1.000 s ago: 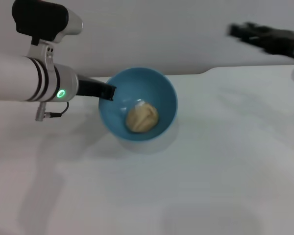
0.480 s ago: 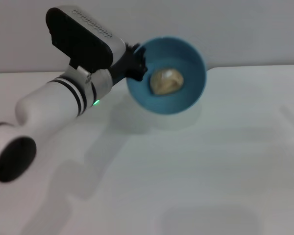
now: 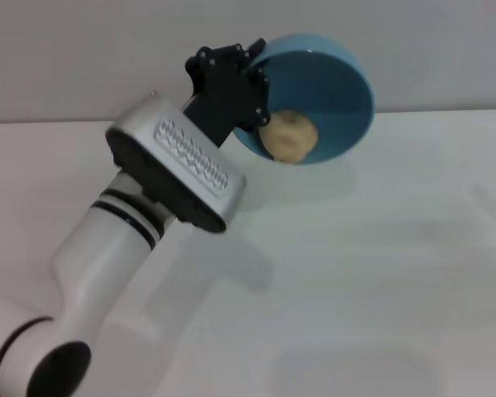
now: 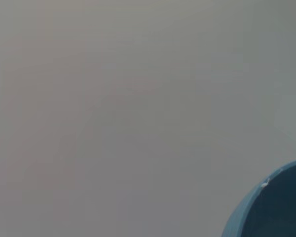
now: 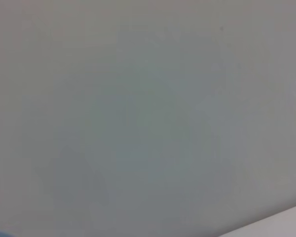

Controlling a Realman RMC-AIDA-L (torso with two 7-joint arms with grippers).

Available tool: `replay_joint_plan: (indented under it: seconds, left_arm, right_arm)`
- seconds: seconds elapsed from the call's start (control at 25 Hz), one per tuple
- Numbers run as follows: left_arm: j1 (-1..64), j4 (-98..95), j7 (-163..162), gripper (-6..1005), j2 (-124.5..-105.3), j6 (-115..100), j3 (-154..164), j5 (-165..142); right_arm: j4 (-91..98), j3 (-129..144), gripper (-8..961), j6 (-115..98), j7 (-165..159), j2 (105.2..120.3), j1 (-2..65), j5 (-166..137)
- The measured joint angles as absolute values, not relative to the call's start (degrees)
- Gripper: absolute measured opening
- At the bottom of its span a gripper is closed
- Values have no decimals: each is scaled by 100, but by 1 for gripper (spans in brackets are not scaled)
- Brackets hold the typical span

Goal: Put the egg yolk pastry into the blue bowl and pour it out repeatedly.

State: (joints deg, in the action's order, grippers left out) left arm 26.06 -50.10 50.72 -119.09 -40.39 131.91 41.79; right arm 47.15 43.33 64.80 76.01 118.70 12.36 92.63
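My left claw is pinched tight on the rim of the blue bowl. I hold the bowl up in the air, well above the white table, and it is tipped far over on its side. The egg yolk pastry sits inside, just beside my claw, down at the low edge of the bowl. I think it is not about to roll out.

The pastry looks light and soft, so it may dent or crumble if it drops hard. I would pick it up gently by its round sides. The bowl looks smooth and slippery, so the rim needs a firm pinch.

My right claw is out of sight.
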Motion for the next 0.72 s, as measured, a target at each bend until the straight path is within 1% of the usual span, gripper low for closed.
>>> replay_joint_plan:
  seconds: [0.28,0.72]
  left_arm:
    - [2760,-4604,6909,19,-11909,-6159,14336,5490]
    - [2716,-4500,7289,20,-11909,-7011,14732,5557]
  right_arm:
    - [4541,4330,596,6475,7642,11868,1402,9246]
    - [4300,4325,587,6495,7759,11879,1512,9266]
